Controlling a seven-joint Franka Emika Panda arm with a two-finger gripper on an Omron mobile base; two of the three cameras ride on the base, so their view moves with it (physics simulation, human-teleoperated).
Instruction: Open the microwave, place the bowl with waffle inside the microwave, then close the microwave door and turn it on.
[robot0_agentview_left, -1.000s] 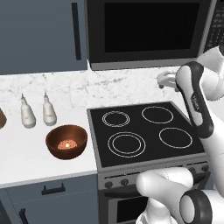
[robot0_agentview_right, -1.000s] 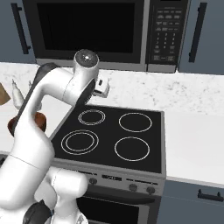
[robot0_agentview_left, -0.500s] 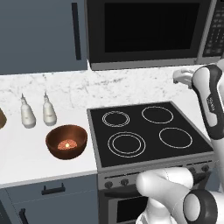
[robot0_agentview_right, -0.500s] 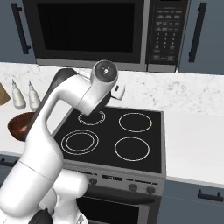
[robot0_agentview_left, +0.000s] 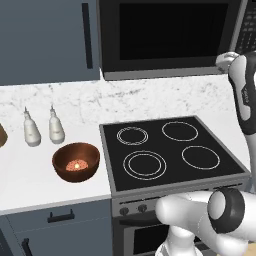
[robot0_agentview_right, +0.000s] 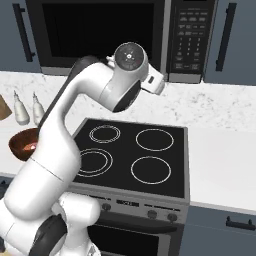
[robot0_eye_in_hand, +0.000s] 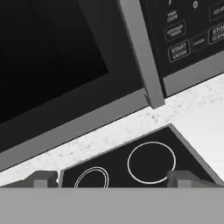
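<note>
While microwave door (robot0_agentview_right: 97, 34) faces forward shut, wide side level

Arm leaves the bowl with waffle (robot0_agentview_right: 22, 143) in view

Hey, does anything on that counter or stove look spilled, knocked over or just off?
Nothing stands out. The bowl with waffle sits upright on the counter left of the stovetop, two bottles stand upright behind it, and the microwave door is shut.
</note>
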